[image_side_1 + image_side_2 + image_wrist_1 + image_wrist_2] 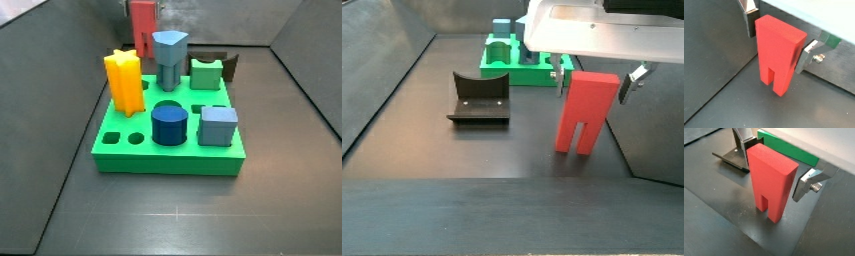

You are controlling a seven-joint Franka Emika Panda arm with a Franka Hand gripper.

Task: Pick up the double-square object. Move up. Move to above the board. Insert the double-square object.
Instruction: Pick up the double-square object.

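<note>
The double-square object [777, 55] is a tall red block with a notch that splits its bottom into two legs. It stands upright on the dark floor in both wrist views [769, 183] and in a side view [588, 112]. My gripper [776, 50] straddles its top, one silver finger [749, 22] at each narrow end, pads clear of the block. It shows the same way in the other views [773, 175] [592, 85]. The green board [167, 162] lies apart from the block, in front of it in a side view [500, 62], where the red block [142, 20] rises past the board's far edge.
The board holds a yellow star column [123, 82], a grey-blue column [168, 58], a dark blue cylinder [168, 125], a grey-blue cube [218, 125] and a green piece [205, 73]. The dark fixture [480, 95] stands on the floor left of the block. Grey walls surround the floor.
</note>
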